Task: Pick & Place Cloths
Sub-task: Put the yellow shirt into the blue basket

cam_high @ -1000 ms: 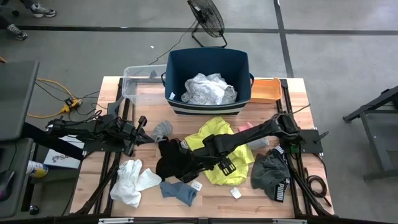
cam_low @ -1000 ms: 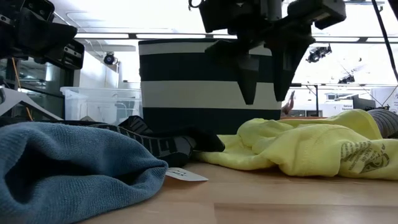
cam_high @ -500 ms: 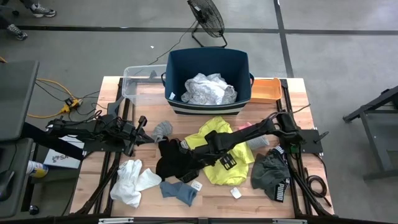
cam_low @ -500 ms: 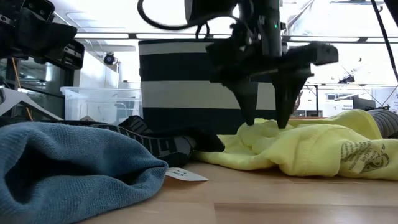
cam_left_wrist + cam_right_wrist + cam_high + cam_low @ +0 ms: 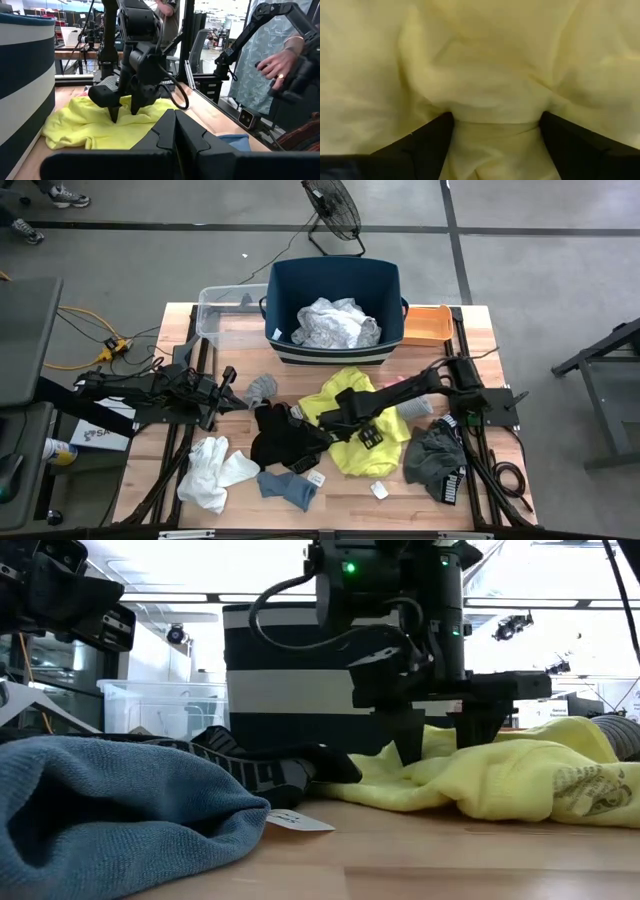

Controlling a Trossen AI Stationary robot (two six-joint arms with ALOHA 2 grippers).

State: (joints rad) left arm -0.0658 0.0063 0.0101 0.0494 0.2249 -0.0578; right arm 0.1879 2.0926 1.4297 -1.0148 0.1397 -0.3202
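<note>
The navy tub (image 5: 335,280) holds white lace fabric (image 5: 337,323). Just in front of it lies the neon yellow shirt (image 5: 385,448) — the right gripper (image 5: 442,752) presses down into it, fingers spread, fabric bunched between them. The left gripper (image 5: 228,387), clenched empty, waits left of the tub.

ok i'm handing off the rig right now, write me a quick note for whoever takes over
Right gripper: open, fingers pressed down into the neon yellow shirt at mid-table, a fold between them, not yet closed.
Left gripper: shut, empty, waiting at the left side of the table.
Done: white lace fabric lies in the navy tub.
Left on the table: yellow shirt, black socks, white socks, blue sock, grey sock, dark grey shorts.
Next, probably: close on the shirt, lift it and carry it to the tub.
</note>
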